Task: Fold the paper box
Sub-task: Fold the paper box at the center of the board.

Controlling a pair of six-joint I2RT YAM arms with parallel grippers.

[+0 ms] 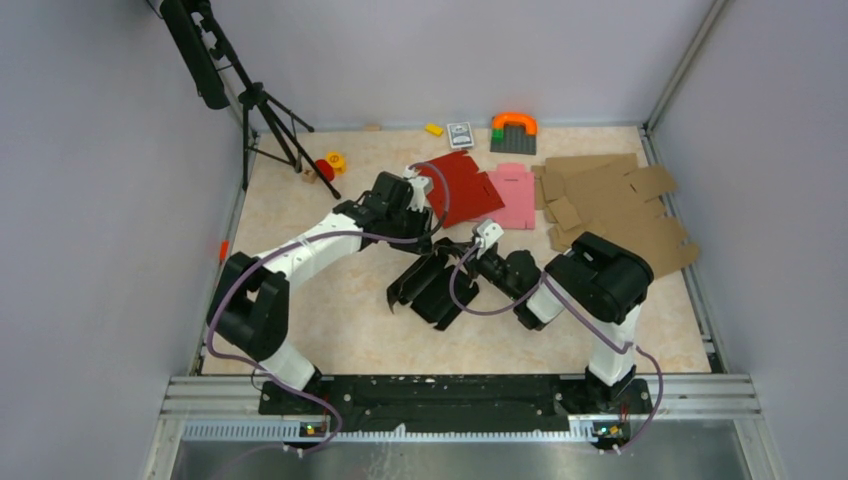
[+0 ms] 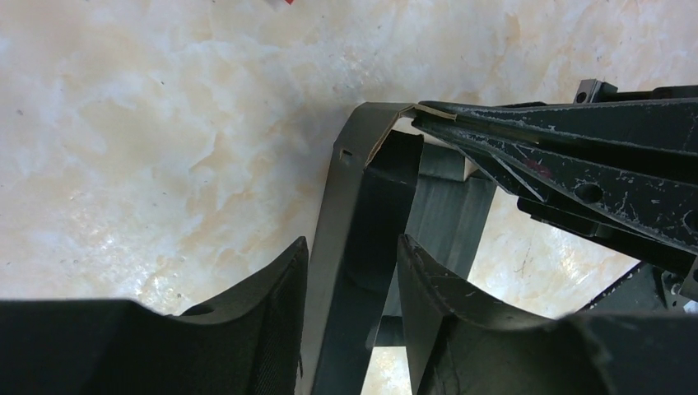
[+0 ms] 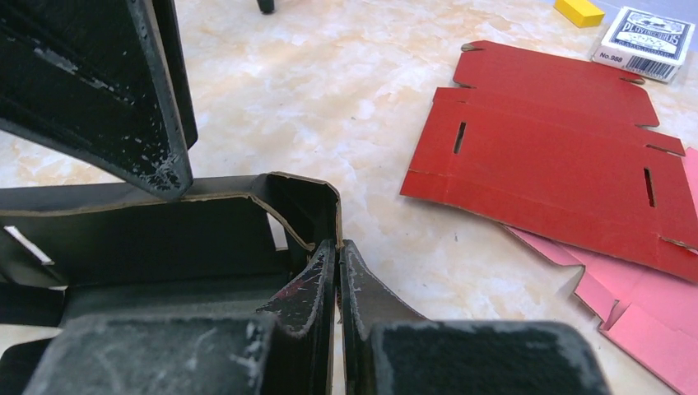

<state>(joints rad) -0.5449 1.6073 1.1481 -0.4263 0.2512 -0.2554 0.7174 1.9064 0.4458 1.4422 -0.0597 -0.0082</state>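
Right pincer [image 3: 338, 257], seen through its own wrist camera: both fingers lie together, clamped on a thin upright wall of the paper box [image 1: 432, 285] at a folded corner. The brown cut edge of the cardboard runs down between them.

Left pincer [image 2: 352, 243]: the fingers stand partly apart and straddle another upright black panel of the same box. I cannot tell whether the pads press on that panel or merely flank it.

From the overhead view I read the two arms as meeting over the box, the left reaching in from the far left and the right from the right.

Paper box: black, matte and partly raised, with some walls up and several flaps hanging loose. It sits near the middle of the marbled table [image 1: 340, 330], nearer to me than the other blanks.

Beyond it, toward the far edge:
- The red cardboard blank [image 1: 462, 185] lies flat, its right edge over the pink cardboard blank [image 1: 515, 197].
- A heap of brown cardboard blanks [image 1: 610, 205] lies to the right of these.
- A pack of playing cards [image 3: 644, 33] and a yellow block [image 3: 579, 11] lie just beside each other at the far edge.
- A black tripod [image 1: 265, 110] stands in the far left corner.
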